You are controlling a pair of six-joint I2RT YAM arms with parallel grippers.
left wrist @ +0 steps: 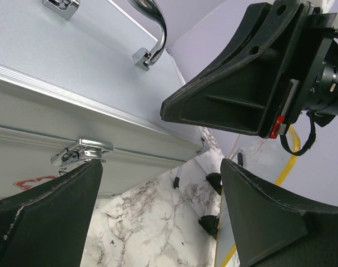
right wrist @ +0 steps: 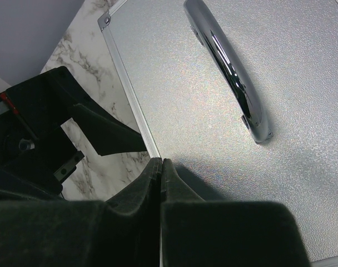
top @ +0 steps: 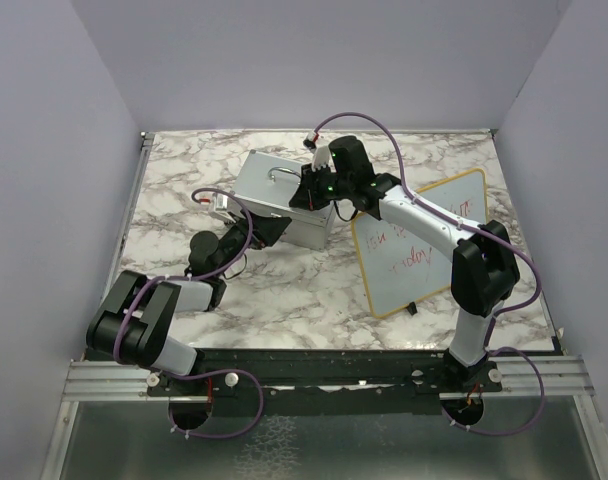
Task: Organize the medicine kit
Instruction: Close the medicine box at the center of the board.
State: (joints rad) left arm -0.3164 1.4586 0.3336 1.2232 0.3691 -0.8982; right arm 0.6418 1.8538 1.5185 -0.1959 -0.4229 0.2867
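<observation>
The left claw (left wrist: 160, 169) gapes wide just in front of the kit's (top: 259, 195) latch (left wrist: 83, 151). The right claw (right wrist: 160, 167), pinched shut and empty, hangs over the closed lid's edge beside the handle (right wrist: 230, 72). The kit sits at the worktop's (top: 184, 180) far middle.

Laboratory robot test cell, as I view it from my remote station. Plain pale walls (top: 54, 150) box in a single table (top: 284, 290) with a marble-pattern top. The left arm (top: 149, 320) and the right arm (top: 479, 270) are bolted to an aluminium rail (top: 104, 380) along the near edge, and purple cables (top: 359, 114) loop openly over them. I count two props on the table: a medicine kit (top: 274, 195) and a handwritten whiteboard (top: 414, 250).
</observation>
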